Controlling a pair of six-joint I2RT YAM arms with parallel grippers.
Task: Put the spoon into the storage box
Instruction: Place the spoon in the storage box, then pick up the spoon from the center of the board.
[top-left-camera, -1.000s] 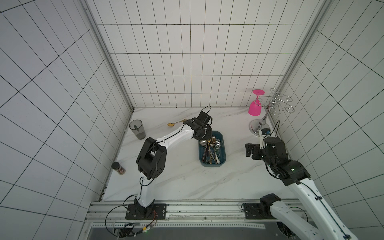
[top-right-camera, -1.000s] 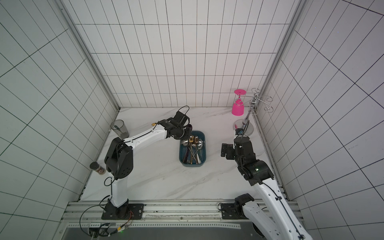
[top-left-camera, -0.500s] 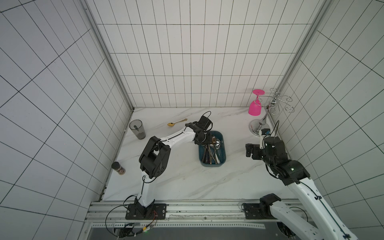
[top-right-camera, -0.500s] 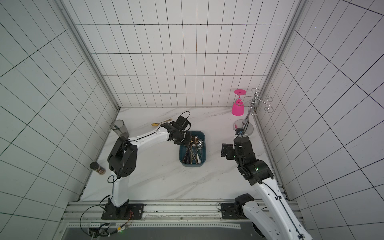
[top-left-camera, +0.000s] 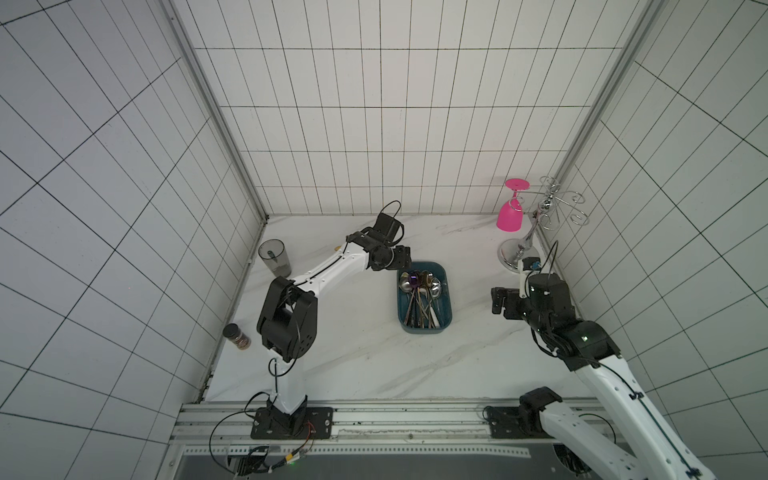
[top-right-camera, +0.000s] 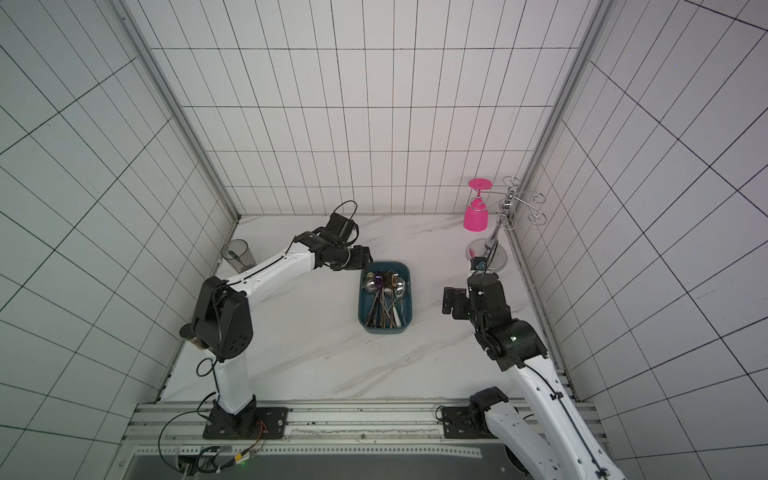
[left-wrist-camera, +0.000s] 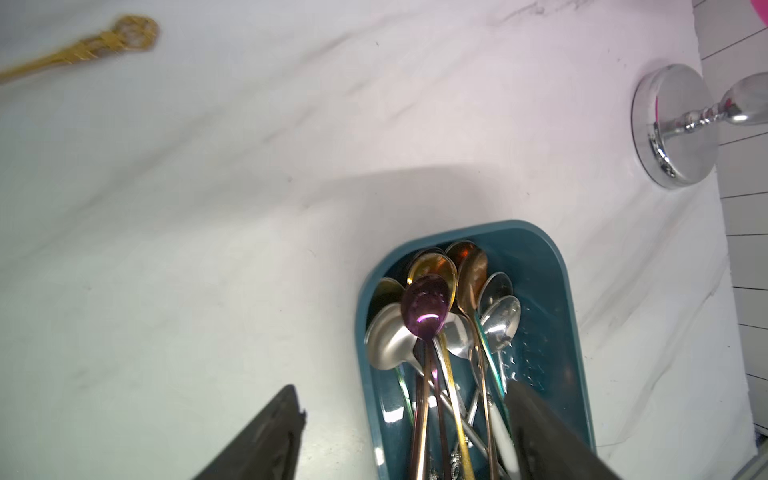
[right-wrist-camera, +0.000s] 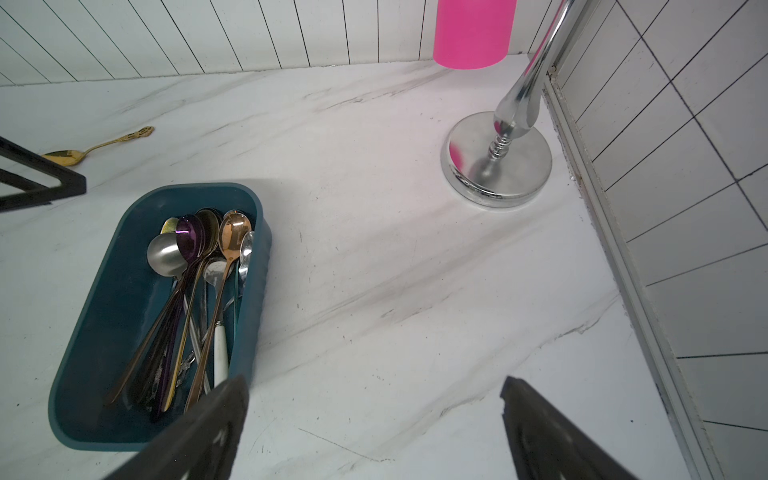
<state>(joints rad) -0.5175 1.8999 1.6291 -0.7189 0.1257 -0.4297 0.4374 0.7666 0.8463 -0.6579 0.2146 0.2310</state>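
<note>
The gold metal spoon lies near the back edge of the counter, long axis along it, outside the dark teal plastic storage box. The left gripper is nearer the spoon than the right gripper. Both have jaws spread, empty.

Both top views look steeply down from high above the front, alike, taking in the whole white marble counter. The left wrist camera hangs close above the dark teal rectangular plastic storage box; the right wrist camera sees it from higher, sideways on, towards the white tiled back wall; both share the round chrome stand base
</note>
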